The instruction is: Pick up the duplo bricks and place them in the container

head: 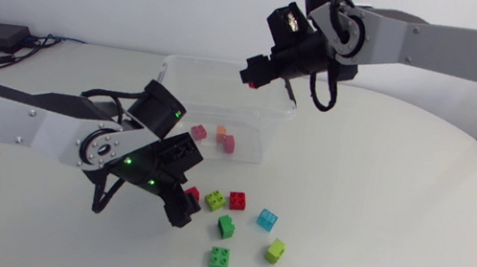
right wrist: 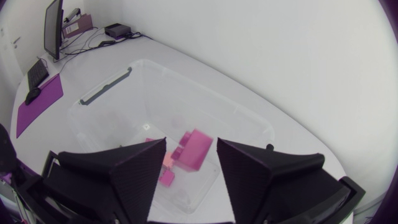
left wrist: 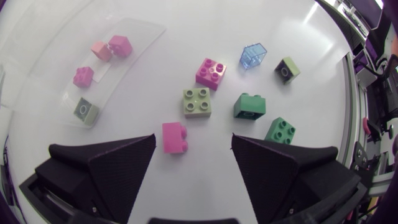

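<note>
**Left gripper** [left wrist: 193, 140]: it is hanging released over the white desk [head: 383, 197], just in front of the clear plastic container [head: 188, 86], with its two black wedge fingers standing wide apart. A small red plastic brick [left wrist: 175, 137] is lying flat on the desk between those fingers. It is sitting nearer one finger and, as far as the left wrist view shows, touching neither.

**Loose bricks:** six more are lying on the desk on the same front side of the container, farther out than the left gripper.
- A lime-green four-stud brick [head: 215, 200] and a second red four-stud brick [head: 237, 200] are sitting side by side, closest to the container.
- A translucent blue brick [head: 267, 219] is lying just beyond them.
- A dark-green brick [head: 226, 226], a small yellow-green brick [head: 275, 250] and a bright-green four-stud brick [head: 219, 257] are lying farthest from the container, each apart from the others.

**Right gripper** [right wrist: 191, 142]: it is hovering above the container's open top, near the back rim, with its fingers parted. A blurred red brick [right wrist: 198, 152] is showing in the gap between them, directly over the container's interior, and clear space is visible on at least one side of it. The gripper is therefore reading as released rather than clenched.

**Container contents:** a few small pink and orange bricks [head: 220, 136] are resting together on the floor of the container, near its front wall.
</note>
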You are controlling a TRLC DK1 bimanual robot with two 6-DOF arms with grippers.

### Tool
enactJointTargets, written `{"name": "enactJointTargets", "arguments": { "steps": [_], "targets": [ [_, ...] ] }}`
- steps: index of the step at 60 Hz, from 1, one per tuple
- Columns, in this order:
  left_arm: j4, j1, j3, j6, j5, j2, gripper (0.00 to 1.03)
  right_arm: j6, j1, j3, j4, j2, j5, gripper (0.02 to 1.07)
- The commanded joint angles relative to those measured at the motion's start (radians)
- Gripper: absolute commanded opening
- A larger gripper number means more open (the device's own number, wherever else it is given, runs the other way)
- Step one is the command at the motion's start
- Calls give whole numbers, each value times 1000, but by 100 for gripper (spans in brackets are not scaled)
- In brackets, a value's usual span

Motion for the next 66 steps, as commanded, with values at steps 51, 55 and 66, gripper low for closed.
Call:
{"name": "enactJointTargets", "arguments": {
  "steps": [51,55,66],
  "targets": [
    [-3,90,97,86,11,131,16,-249,51,-815,-50,-416,-58,97],
    [-6,90,77,77,16,38,16,-267,54,-811,-50,-374,-58,96],
    [-28,111,72,28,48,-181,17,-300,70,-797,-49,-284,-58,92]
  ]
}}
